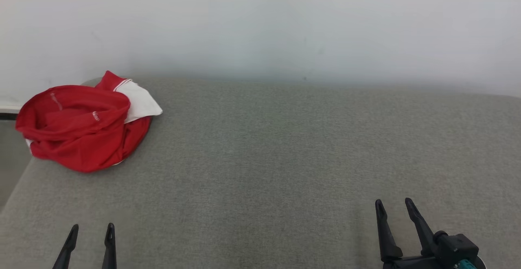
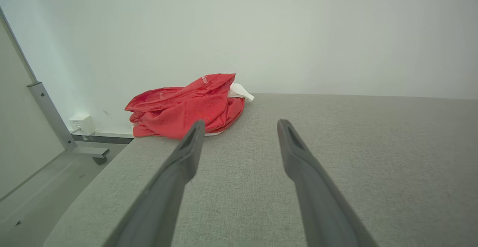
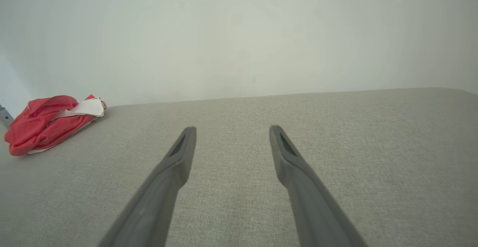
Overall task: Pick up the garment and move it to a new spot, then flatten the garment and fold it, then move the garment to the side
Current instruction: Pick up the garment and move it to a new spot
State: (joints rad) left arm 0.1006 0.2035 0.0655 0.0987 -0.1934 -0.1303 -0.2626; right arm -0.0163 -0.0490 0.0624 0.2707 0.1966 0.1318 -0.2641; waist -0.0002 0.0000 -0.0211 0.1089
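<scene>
Near edge first: left gripper (image 1: 92, 230) at lower left of the head view, fingers spread wide, empty. Right gripper (image 1: 393, 206) at lower right, also wide, empty. Both hover over the grey padded surface (image 1: 264, 159), touching nothing.

Garment (image 1: 81, 130) is red with a white panel. It's bunched in a heap at the frame's left, by the surface's far left corner, well apart from both grippers. White wall (image 1: 260, 25) behind it.

Progress, my read: nothing done yet. Pickup, move, flatten, fold and side move are all left. No container in play; the garment rests straight on the surface.
</scene>
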